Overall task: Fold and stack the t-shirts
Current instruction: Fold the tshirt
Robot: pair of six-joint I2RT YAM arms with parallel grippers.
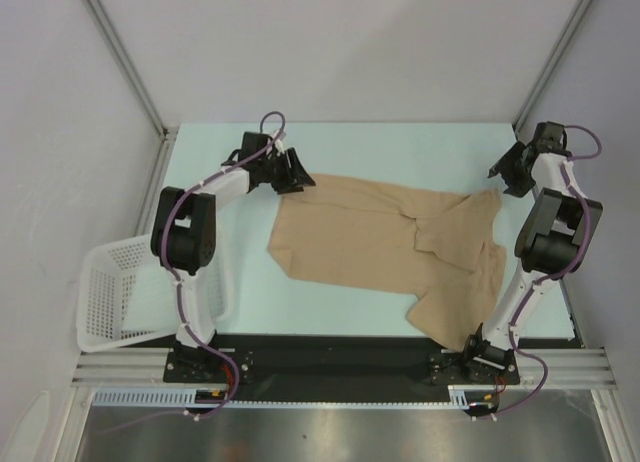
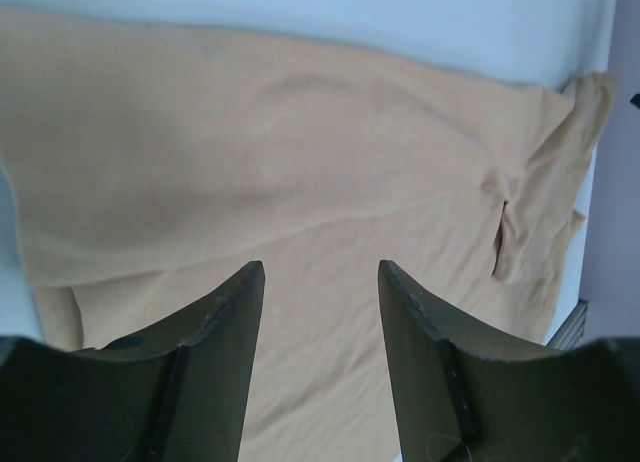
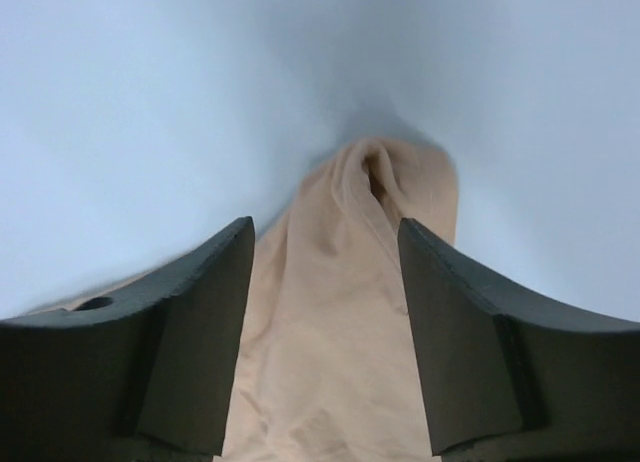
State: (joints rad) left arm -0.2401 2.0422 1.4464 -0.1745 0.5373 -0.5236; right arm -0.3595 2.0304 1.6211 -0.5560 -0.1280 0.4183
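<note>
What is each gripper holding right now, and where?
Nothing: the left gripper and right gripper both stand open, neither clamping the tan t-shirt.

Pale blue-green flat counter (image 1: 400,147), evenly lit. Plain whitish panel walls (image 1: 340,42) stood on three sides, joined by slanting silver aluminium posts (image 1: 120,52). Black strip (image 1: 330,352) and grooved aluminium rail (image 1: 340,377) ran along the near edge; brushed metal sheet (image 1: 340,432) lay below.

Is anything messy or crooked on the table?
Yes. The tan t-shirt lies crumpled and bunched toward the right, with one part trailing to the near edge of the table. The white basket at the left edge is not tipped, but standing flat.
</note>
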